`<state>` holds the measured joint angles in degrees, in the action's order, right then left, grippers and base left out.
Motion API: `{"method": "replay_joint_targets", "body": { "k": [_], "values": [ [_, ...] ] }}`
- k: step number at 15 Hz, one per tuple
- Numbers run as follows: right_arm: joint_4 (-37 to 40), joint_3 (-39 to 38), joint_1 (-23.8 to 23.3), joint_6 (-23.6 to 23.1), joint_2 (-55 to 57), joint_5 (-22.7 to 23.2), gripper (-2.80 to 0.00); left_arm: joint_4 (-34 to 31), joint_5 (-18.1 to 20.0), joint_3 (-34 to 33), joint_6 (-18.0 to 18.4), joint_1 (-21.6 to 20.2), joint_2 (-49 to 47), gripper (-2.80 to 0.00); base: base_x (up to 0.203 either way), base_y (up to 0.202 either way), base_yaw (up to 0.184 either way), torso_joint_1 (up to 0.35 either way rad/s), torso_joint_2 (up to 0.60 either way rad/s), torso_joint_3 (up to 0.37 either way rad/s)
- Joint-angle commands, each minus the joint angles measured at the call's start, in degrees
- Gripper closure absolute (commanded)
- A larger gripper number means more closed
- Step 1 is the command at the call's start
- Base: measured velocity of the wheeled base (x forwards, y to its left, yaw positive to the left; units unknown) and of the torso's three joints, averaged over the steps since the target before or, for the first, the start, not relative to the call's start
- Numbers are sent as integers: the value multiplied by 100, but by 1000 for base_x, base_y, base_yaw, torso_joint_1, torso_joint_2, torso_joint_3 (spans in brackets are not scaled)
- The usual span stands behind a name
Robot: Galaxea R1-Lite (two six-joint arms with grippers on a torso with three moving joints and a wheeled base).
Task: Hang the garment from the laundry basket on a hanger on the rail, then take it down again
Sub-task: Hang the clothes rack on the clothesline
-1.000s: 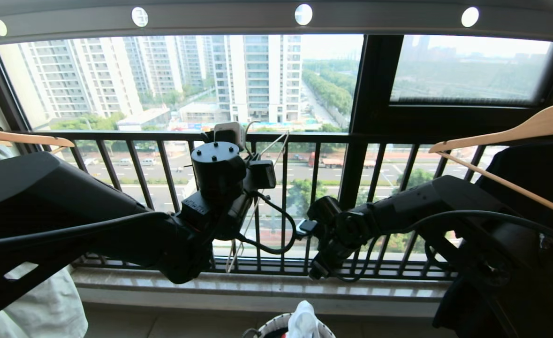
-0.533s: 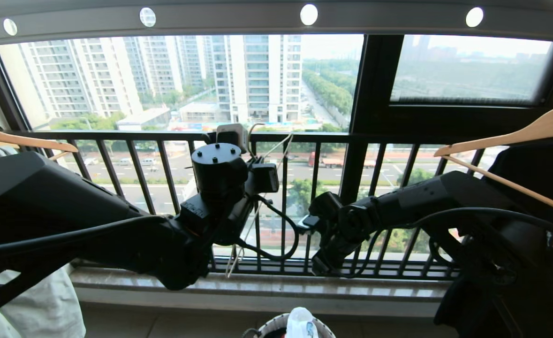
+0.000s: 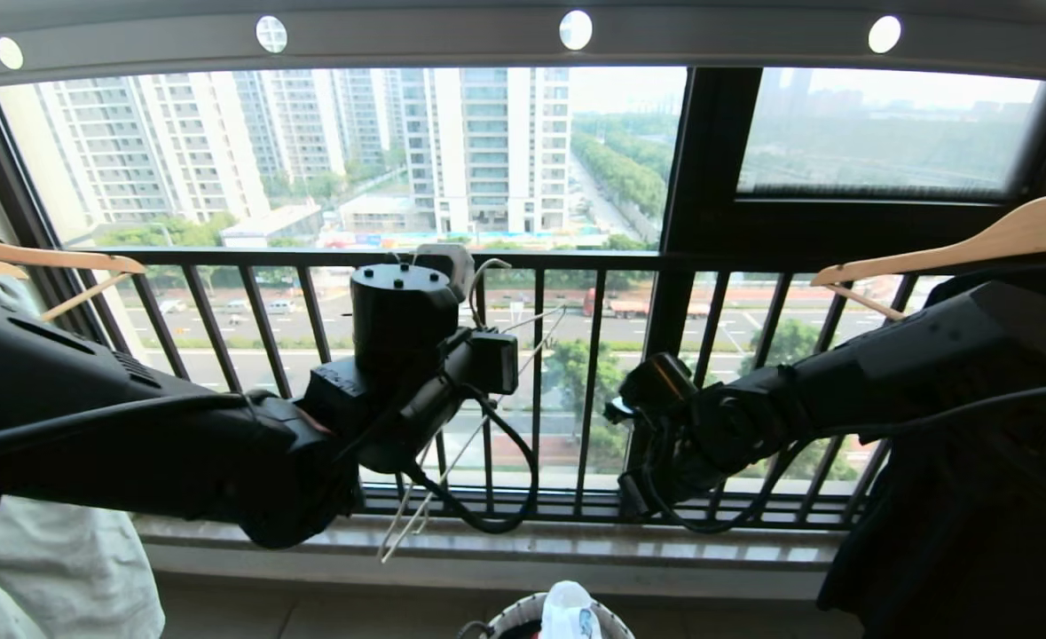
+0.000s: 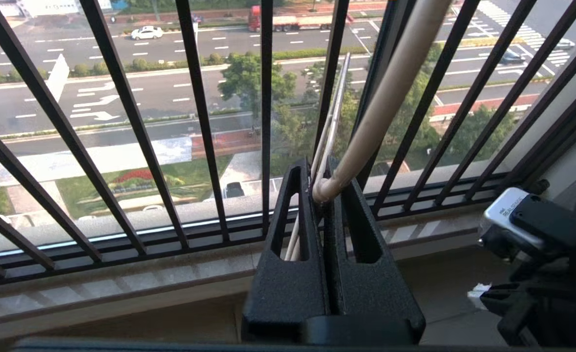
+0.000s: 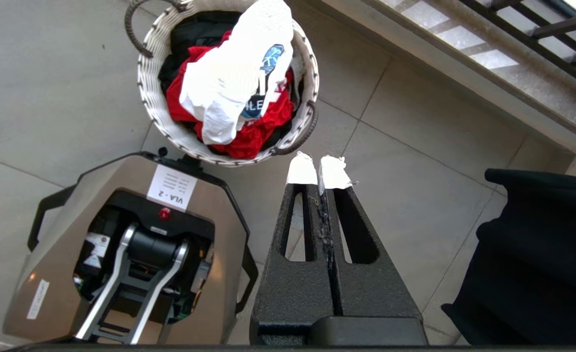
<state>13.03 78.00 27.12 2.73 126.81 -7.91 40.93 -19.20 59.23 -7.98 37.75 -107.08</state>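
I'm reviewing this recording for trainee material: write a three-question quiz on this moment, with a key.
1. True or false: the left gripper is shut on the thin beige wire hanger.
2. Where does the white T-shirt with the navy-blue graphic lie? A) on the grey perforated overhead rail; B) on top of a red garment in the round white woven laundry basket; C) in the right gripper.
3. Fill in: the right gripper, above the tiled floor beside the basket, is shut and holds ____.

Key: 1 true; 2 B; 3 nothing.
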Motion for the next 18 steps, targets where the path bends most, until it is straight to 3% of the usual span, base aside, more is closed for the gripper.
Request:
{"method": "replay_joint_targets", "body": {
  "k": [1,4,6,7,10,13,15,18],
  "values": [
    [21,-118,-75,-252,-290,-9,0,-1107,426,70,-26,-245,836,0,0,0,0,0,0,0],
    [14,-110,-41,-344,-346,-13,0,-2930,1713,54,-28,-481,1795,0,0,0,0,0,0,0],
    [-11,-67,-49,-413,-359,-17,0,-3636,2788,60,-41,-654,2266,0,0,0,0,0,0,0],
    [-6,-75,-33,-405,-384,-17,0,-3760,2906,75,-36,-691,2388,0,0,0,0,0,0,0],
    [-11,-75,-13,-405,-358,-17,0,-3793,2495,-2,-31,-698,2771,0,0,0,0,0,0,0],
    [23,-88,-68,-438,-634,-29,0,-3795,1416,-201,-30,-697,3256,0,0,0,0,0,0,0],
    [33,-110,-67,-449,-815,-26,0,-4056,1229,-169,-36,-755,3563,0,0,0,0,0,0,0],
    [33,-119,-56,-458,-825,-26,0,-4678,1159,442,-35,-863,3928,0,0,0,0,0,0,0]
  ]
}}
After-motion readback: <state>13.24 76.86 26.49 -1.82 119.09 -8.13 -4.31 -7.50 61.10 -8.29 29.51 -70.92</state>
